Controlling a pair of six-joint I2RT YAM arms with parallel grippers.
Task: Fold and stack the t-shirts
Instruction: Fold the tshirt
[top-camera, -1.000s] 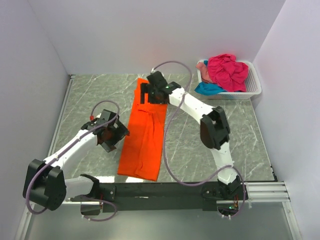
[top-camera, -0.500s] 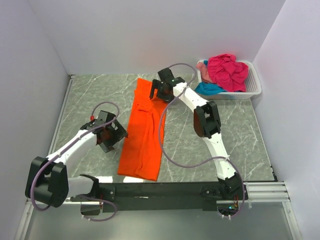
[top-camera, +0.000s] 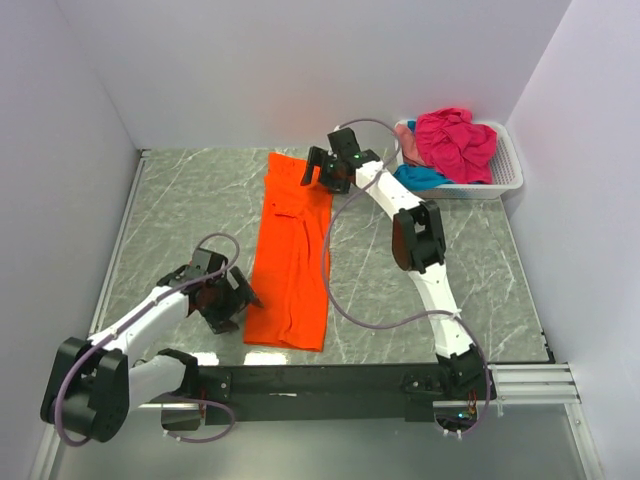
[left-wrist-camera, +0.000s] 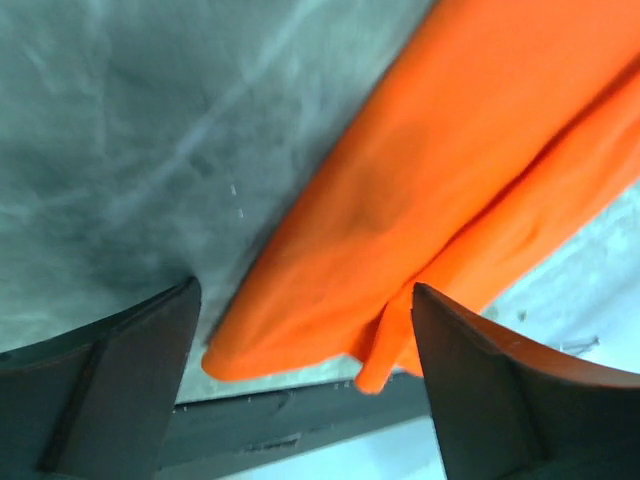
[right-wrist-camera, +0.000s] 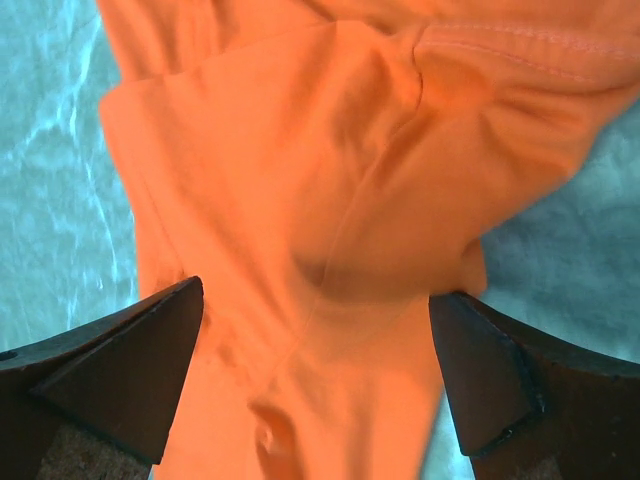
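Grey marble-patterned table (top-camera: 190, 200), white walls around.
- Orange t-shirt (top-camera: 293, 250): folded into a long strip, running from the table's far edge toward its near edge, left of centre.
- Left gripper (left-wrist-camera: 303, 288): jaws wide, at the strip's near left corner; contact possibly none.
- Right gripper (right-wrist-camera: 315, 292): jaws wide, over the far end.
- White slatted basket (top-camera: 508, 170), far right corner: magenta t-shirt (top-camera: 455, 140), teal t-shirt (top-camera: 415, 178), pale pink t-shirt (top-camera: 404, 132).

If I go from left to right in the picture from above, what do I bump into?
Left claw → orange t-shirt → white basket
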